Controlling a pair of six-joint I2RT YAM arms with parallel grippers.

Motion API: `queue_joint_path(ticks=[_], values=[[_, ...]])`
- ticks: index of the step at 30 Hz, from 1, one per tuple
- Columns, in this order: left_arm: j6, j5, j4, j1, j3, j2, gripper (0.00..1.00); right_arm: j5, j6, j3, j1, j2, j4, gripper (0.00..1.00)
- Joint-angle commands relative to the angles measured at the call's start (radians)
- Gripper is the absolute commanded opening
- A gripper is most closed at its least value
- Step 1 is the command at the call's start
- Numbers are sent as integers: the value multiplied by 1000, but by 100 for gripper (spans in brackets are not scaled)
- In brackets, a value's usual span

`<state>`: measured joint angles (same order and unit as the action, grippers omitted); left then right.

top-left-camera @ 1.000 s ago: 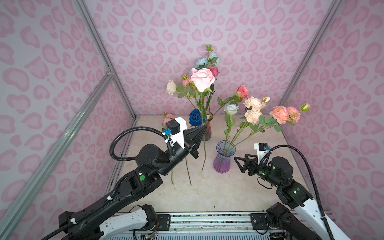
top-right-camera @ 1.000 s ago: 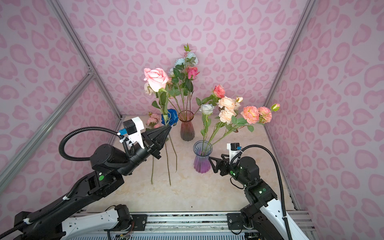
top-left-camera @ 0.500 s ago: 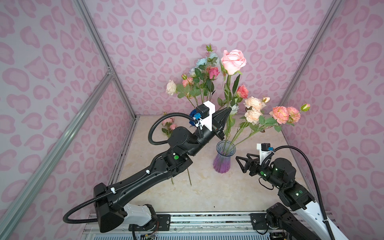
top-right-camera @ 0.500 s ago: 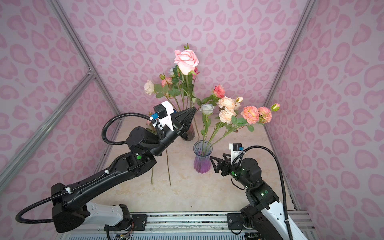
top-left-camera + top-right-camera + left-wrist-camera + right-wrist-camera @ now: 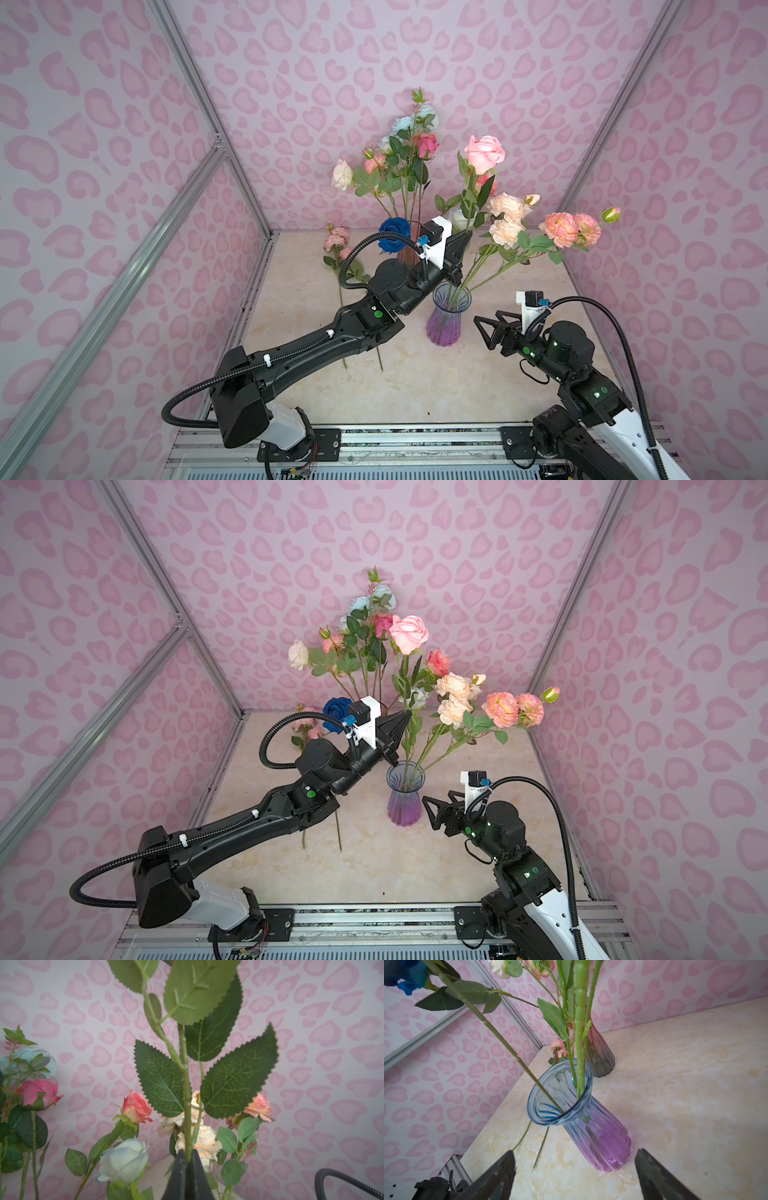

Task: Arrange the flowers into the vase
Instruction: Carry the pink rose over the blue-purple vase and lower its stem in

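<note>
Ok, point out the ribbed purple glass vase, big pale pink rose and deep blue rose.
Ribbed purple glass vase (image 5: pixel 445 329): a top view, lower body.
Big pale pink rose (image 5: pixel 484 153): a top view, bloom.
Deep blue rose (image 5: pixel 392 227): a top view, bloom.

We record a beige marble-patterned tabletop (image 5: pixel 436 386), enclosed left, right and far by walls papered with pink heart blotches (image 5: pixel 311 62). Silver aluminium frame struts (image 5: pixel 190 79) climb the far corners. A grey metal rail (image 5: pixel 415 440) spans the near edge.
</note>
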<state>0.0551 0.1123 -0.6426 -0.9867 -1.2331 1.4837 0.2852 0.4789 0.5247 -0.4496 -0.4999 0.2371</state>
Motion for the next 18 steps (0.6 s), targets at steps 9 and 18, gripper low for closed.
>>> queue_joint_path(ticks=[9, 18], values=[[92, 92, 41, -3, 159, -48, 15, 3, 11, -13, 2, -20, -15, 91], [125, 135, 119, -4, 198, -94, 32, 16, 21, -5, 2, -44, -27, 91]])
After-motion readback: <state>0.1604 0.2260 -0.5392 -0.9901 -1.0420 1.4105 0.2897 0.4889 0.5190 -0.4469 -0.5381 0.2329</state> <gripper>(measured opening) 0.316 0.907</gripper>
